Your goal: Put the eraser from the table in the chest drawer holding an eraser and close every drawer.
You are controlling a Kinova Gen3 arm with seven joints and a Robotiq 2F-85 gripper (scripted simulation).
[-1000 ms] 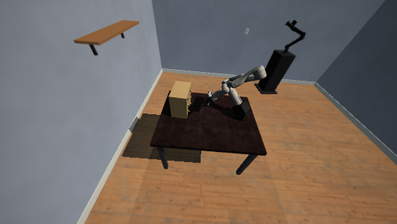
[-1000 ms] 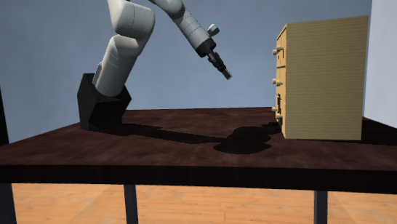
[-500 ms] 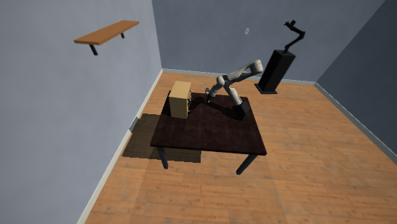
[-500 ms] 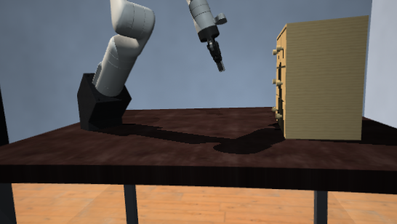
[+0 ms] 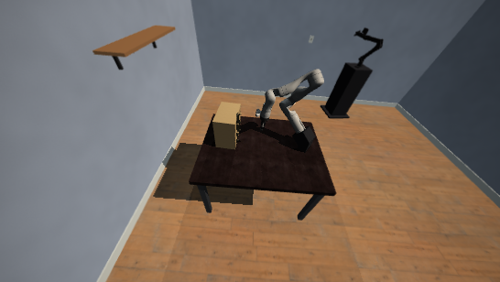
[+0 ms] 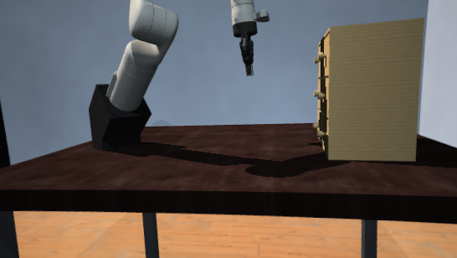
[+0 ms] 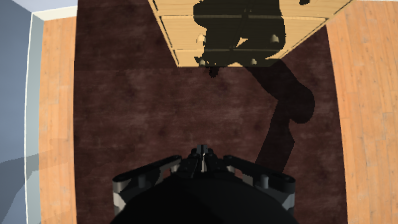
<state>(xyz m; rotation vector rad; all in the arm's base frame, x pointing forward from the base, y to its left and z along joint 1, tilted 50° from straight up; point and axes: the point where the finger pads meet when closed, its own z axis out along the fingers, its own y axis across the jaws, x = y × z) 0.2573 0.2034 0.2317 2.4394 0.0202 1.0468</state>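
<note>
Chest (image 5: 224, 134) (image 6: 372, 92) (image 7: 306, 27) well apart from the closed, downward-pointing tool (image 5: 263, 126) (image 6: 249, 74) (image 7: 202, 151).

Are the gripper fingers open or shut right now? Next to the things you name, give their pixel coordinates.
Shut, on nothing: the gripper's (image 5: 263, 125) (image 6: 249, 74) (image 7: 202, 149) fingertips meet in the wrist view, and no object shows between them.

The exterior view's upper edge cuts off the arm (image 6: 152, 23), and the wrist view's crops the chest (image 7: 237, 32).
</note>
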